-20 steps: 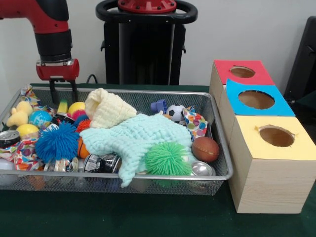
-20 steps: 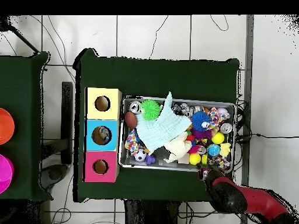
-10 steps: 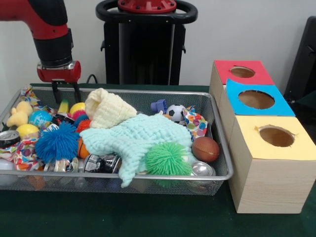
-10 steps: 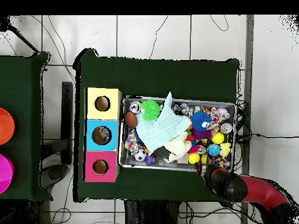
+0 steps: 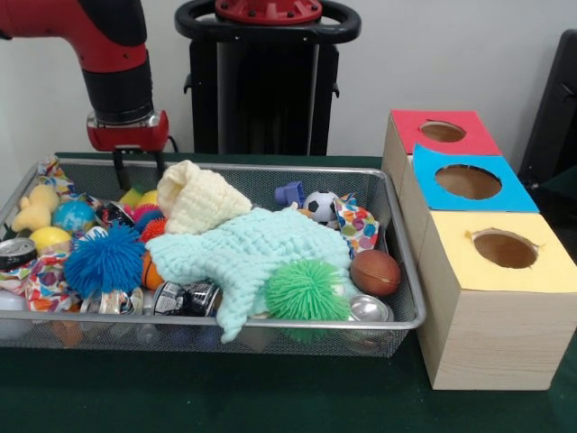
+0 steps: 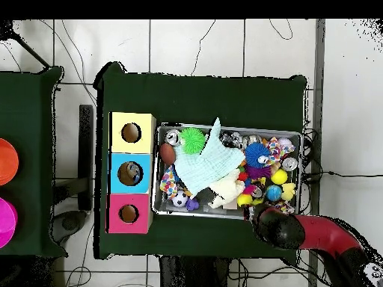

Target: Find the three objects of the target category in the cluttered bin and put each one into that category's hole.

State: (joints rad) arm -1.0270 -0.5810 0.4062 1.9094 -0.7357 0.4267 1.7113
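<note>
The gripper (image 5: 138, 167) has slid sideways along the back of the bin (image 5: 270, 320) toward the yellow cloth (image 5: 196, 198), fingers wide apart and holding nothing, so no ball (image 5: 375, 271) is picked yet.

The arm (image 5: 106, 36) has a glossy red shell on its upper link, which gives way to a matte black cylindrical wrist section. Below that sits a thin silver ring, and under it a red block-shaped housing with rounded corners. From the housing's underside hangs the tool (image 5: 138, 168), two thin, dark, straight prongs. In the overhead view the arm (image 6: 322, 233) shows as a curved red tube ending in a round black cap. Behind it stands the pedestal (image 5: 267, 81), a black upright column with vertical panels, topped by a black oval ring handle that surrounds a red disc-shaped base plate with small dark fasteners.
</note>
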